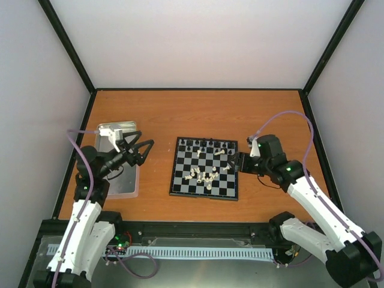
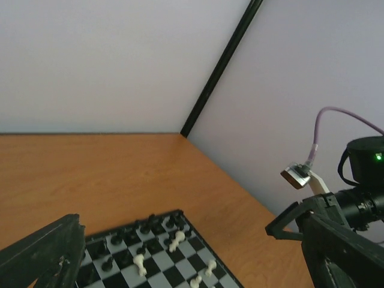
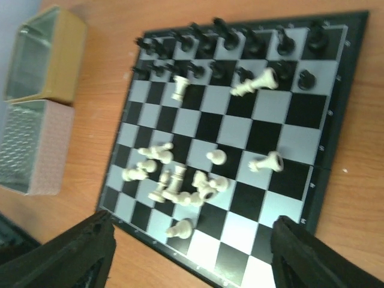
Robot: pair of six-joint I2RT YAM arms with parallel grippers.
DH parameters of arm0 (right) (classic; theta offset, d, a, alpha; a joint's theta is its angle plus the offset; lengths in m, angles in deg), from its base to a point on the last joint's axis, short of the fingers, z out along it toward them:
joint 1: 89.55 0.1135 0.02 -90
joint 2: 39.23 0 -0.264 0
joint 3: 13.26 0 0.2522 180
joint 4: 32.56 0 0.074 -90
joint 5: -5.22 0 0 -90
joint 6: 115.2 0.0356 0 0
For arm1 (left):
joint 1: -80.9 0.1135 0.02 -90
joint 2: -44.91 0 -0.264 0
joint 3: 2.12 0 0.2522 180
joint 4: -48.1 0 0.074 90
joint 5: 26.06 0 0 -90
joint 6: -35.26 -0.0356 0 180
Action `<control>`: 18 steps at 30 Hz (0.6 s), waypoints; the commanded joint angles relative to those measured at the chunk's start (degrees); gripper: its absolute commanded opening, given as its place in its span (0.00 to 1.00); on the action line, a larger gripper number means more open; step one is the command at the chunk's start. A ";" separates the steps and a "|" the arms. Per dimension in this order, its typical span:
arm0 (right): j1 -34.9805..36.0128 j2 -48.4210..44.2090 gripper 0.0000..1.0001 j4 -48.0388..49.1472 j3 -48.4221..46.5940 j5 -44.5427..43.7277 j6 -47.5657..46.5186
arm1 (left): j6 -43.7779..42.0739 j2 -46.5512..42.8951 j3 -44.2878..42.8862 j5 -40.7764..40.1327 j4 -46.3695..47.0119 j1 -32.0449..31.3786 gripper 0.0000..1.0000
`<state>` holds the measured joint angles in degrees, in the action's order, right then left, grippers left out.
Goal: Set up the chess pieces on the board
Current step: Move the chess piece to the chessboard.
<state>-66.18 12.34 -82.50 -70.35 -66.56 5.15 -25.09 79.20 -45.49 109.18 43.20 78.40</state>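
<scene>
The board (image 1: 225, 186) lies mid-table. Black chess pieces (image 1: 207, 144) stand in its two far rows. White chess pieces (image 1: 204, 175) lie toppled in a heap on the near half, with a few strays further up. My right gripper (image 1: 236, 163) hovers open at the board's right edge. In its wrist view the right gripper (image 3: 189, 255) straddles the near edge of the board (image 3: 298, 141), just below the white heap (image 3: 180, 183), holding nothing. My left gripper (image 1: 146, 152) hangs open and empty over the metal tray, left of the board. The left gripper (image 2: 192, 255) looks across the board (image 2: 164, 260).
A shiny metal tray (image 1: 127, 183) sits left of the board, under the left arm. It also shows at the left edge of the right wrist view, tray (image 3: 36, 138). Black frame posts and pale walls close in the orange table (image 1: 198, 114).
</scene>
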 commanded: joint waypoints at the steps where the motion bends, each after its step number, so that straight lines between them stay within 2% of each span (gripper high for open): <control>1: 4.95 2.50 0.65 0.50 1.28 -9.05 2.21 | -2.37 1.04 1.12 -0.03 3.25 -2.85 1.00; 7: 12.34 6.16 0.53 0.09 2.09 -13.53 5.57 | -5.23 0.94 -1.88 -4.65 -4.72 -3.12 1.00; 11: 16.26 9.44 0.49 0.83 1.83 -15.57 6.75 | -9.23 1.51 -5.00 -8.73 -10.91 -3.12 1.00; 18: 23.82 18.50 0.41 0.28 -1.89 -18.58 7.74 | -12.96 1.76 -7.52 -10.32 -15.90 -3.12 1.00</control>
<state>-46.07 27.44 -82.59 -69.43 -81.71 11.55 -33.48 81.18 -50.06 100.89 31.29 75.62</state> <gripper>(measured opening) 0.431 0.997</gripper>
